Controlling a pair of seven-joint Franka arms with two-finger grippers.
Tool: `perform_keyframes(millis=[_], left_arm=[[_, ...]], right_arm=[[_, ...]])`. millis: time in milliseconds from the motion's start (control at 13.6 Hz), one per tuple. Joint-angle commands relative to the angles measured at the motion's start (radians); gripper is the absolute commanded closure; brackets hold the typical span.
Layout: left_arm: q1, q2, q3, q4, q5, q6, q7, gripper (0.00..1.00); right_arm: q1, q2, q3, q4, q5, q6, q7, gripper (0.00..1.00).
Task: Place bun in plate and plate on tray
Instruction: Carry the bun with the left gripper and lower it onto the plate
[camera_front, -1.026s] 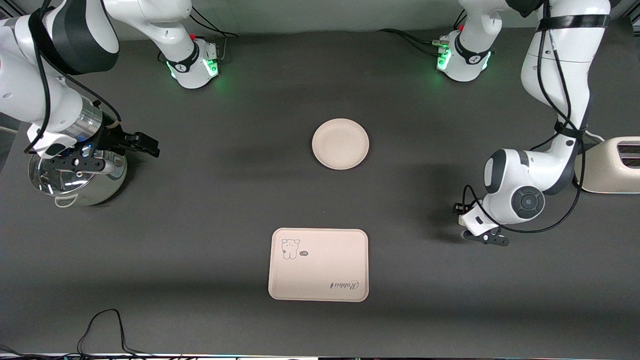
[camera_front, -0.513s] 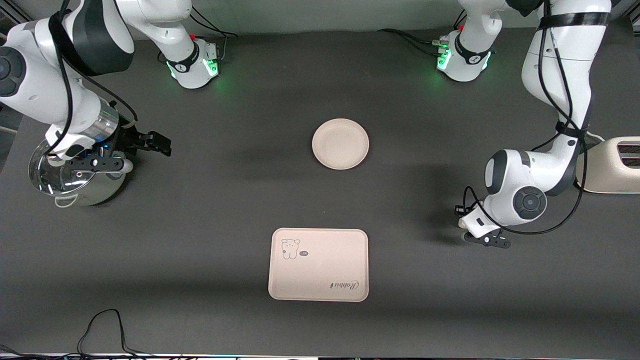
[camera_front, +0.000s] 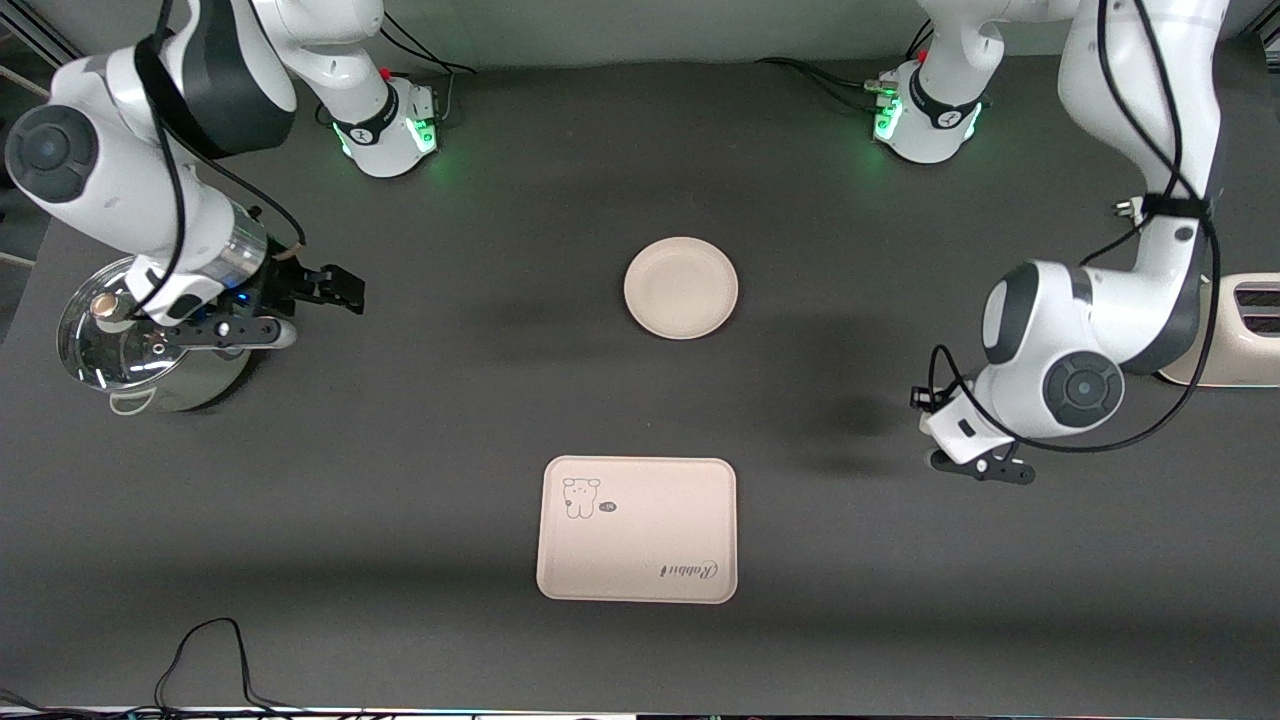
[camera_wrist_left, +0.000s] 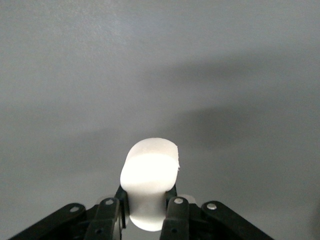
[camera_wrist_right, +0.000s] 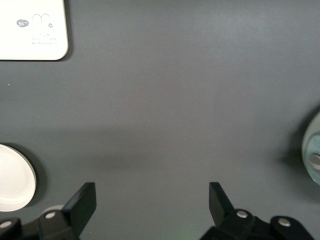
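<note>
Overhead, a dark table (camera_front: 420, 420) carried three task items. The round cream plate (camera_front: 681, 288) sat empty near the table's middle. The rectangular tray (camera_front: 638, 530) with its cartoon animal and "Rabbit" script lay nearer the front camera than the plate, close to the table's front edge, well apart from the plate.

The left gripper (camera_wrist_left: 143, 220) hung above bare table toward the left arm's end, its fingers (camera_wrist_left: 175, 215) clamped on the bun (camera_wrist_left: 149, 177); the white half-round piece stuck out from between them, lifted off the surface.

The right gripper (camera_front: 330, 288) hovered toward the right arm's end, beside a shiny lidded metal pot (camera_front: 140, 350), with its fingers (camera_wrist_right: 80, 205) spread wide and holding nothing.

A cream toaster (camera_front: 1235, 335) stood at the table's edge on the left arm's end.
</note>
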Motion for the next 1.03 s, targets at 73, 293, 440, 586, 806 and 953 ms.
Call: perform_keyframes(millis=[73,293,440,586,806,953], left_arm=[[-0.082,-0.114,-0.065,-0.015,-0.080,-0.089,-0.210,0.69],[-0.088,-0.084,-0.219,0.004,-0.085,-0.022,-0.461,0.69],[-0.094,-0.021,-0.306,-0.001,-0.070,0.088,-0.613,0.68],[-0.158,0.037,-0.314,-0.001,-0.044,0.182,-0.731,0.68],[-0.266,0.105,-0.314,-0.011,0.016,0.250,-0.868,0.68],[-0.324,0.108,-0.314,-0.062,0.036,0.271,-0.905,0.67]], right_arm=[[0.007,0.080,0.053,0.013,-0.002,0.102,0.042,0.00],[0.007,0.126,0.102,0.015,0.000,0.174,0.179,0.00],[0.013,0.160,0.113,0.018,0.009,0.199,0.222,0.00],[0.013,0.169,0.113,0.017,0.012,0.197,0.225,0.00],[0.015,0.191,0.127,0.015,0.023,0.197,0.265,0.00],[0.015,0.214,0.127,0.015,0.038,0.211,0.274,0.00]])
